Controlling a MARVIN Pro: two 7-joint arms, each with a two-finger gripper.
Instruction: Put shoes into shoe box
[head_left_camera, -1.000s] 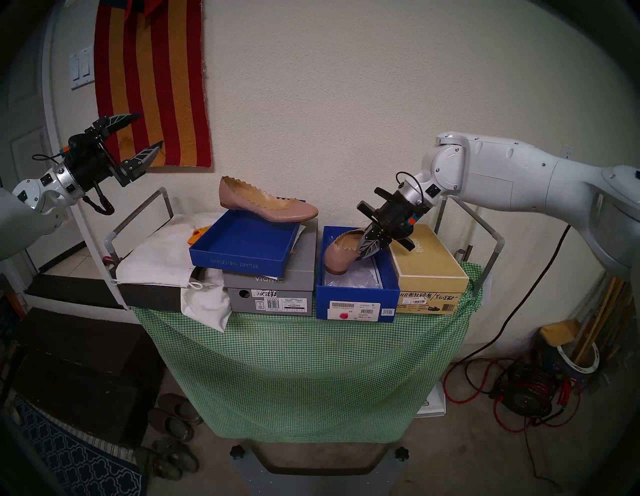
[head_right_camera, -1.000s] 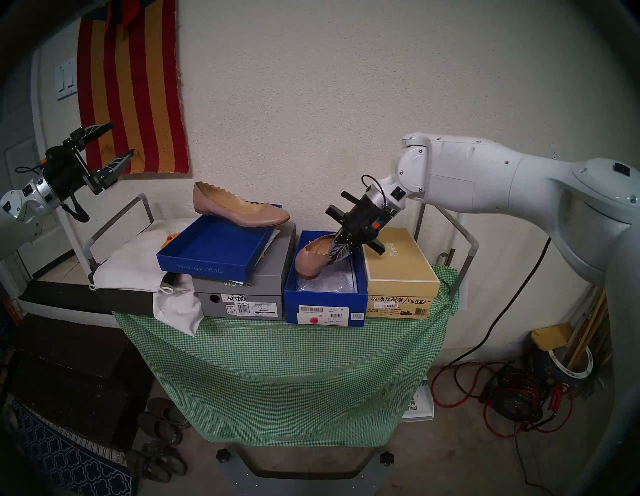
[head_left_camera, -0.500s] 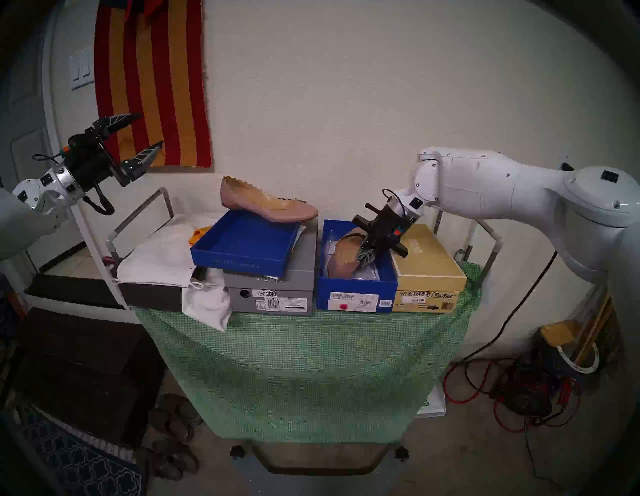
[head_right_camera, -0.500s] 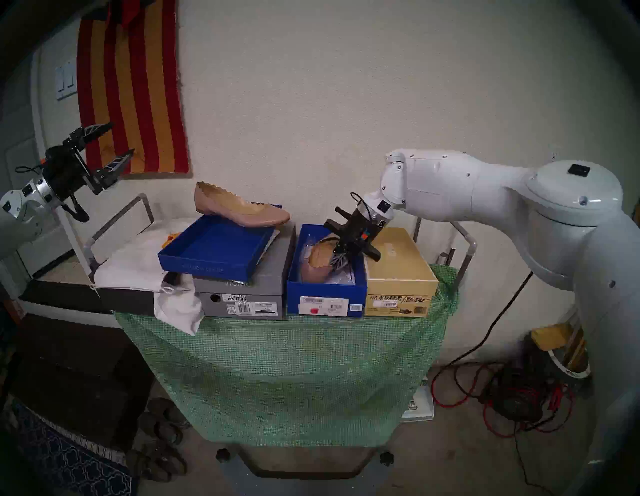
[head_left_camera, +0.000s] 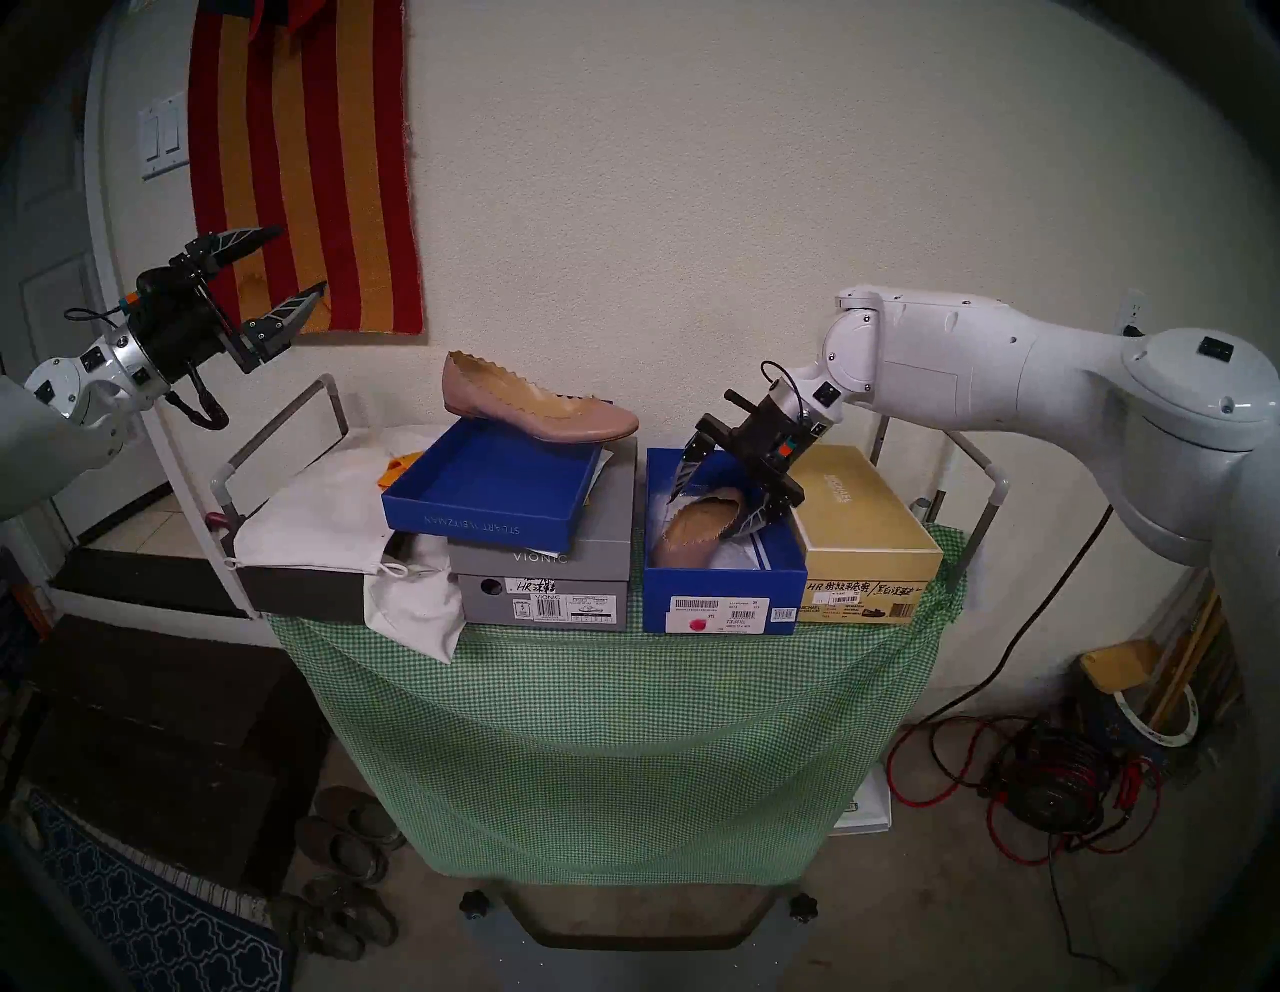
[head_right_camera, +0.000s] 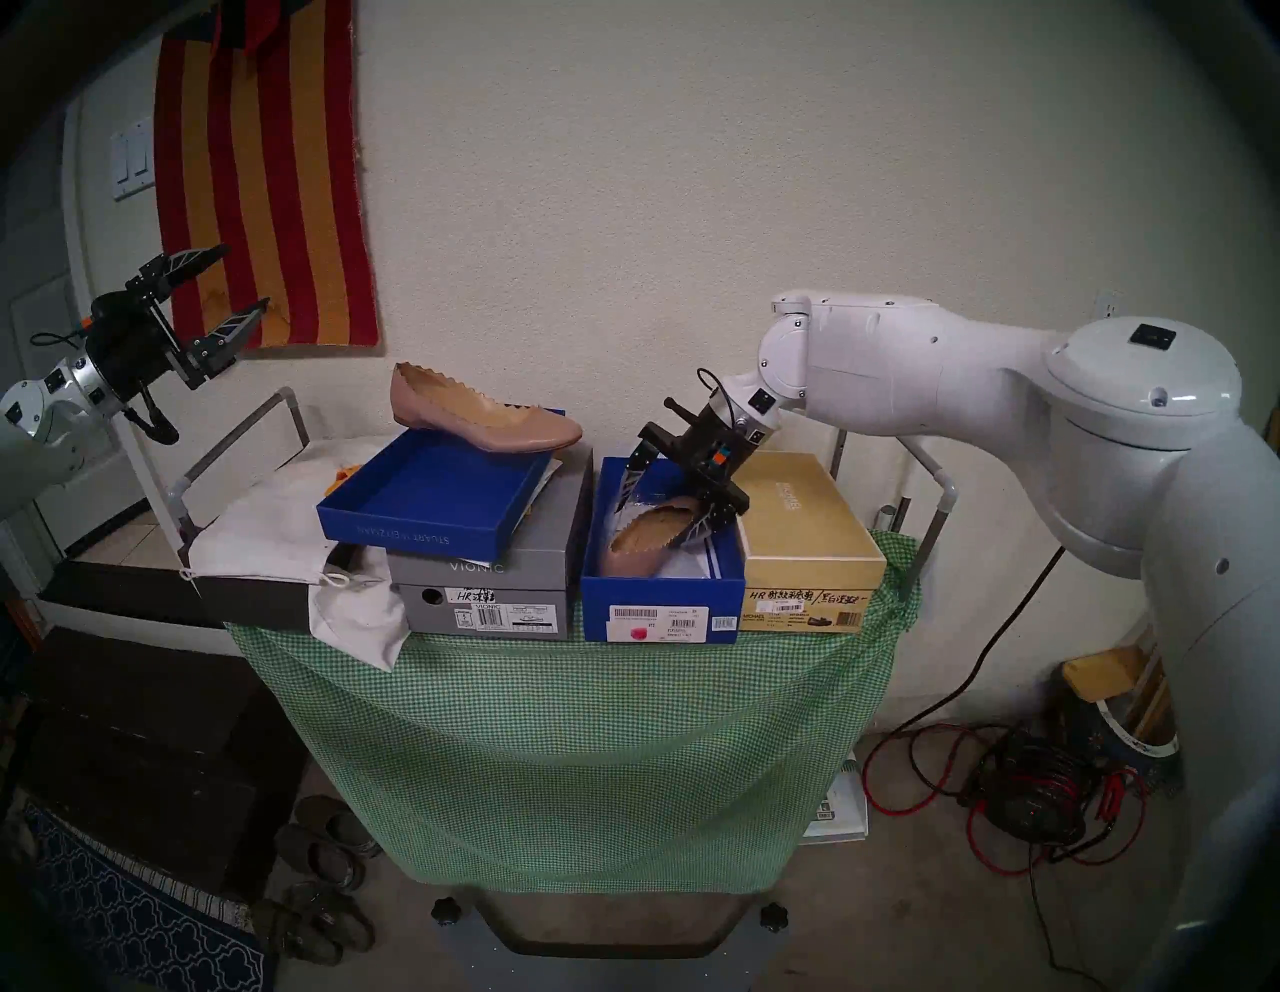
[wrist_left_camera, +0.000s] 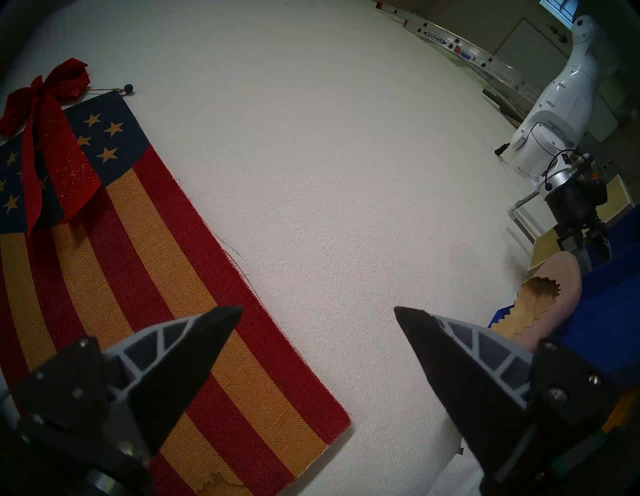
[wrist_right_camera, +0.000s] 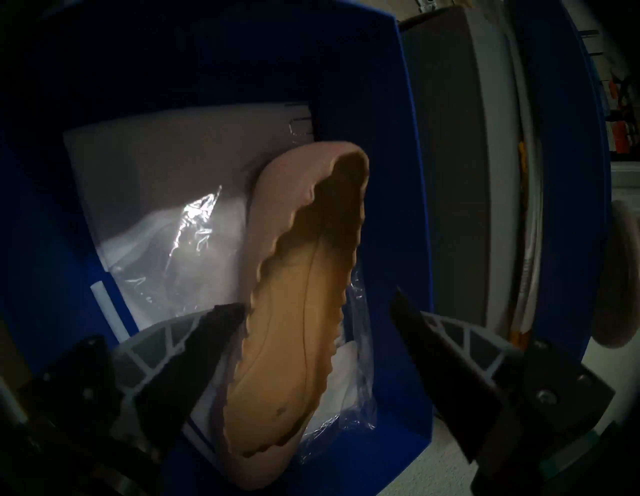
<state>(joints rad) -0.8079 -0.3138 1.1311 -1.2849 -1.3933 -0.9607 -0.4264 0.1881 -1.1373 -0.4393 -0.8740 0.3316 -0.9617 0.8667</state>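
Right wrist view: right tool (wrist_right_camera: 317, 311) spread open astride shoe (wrist_right_camera: 298, 311) inside shoe box (wrist_right_camera: 412, 242).

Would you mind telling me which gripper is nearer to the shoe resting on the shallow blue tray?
Right. The right gripper is open over the blue box beside that shoe; the left gripper hangs open farther off, up by the flag.

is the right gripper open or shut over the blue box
Open: the right gripper has its fingers spread either side of the pink flat, which lies in the shoe box.
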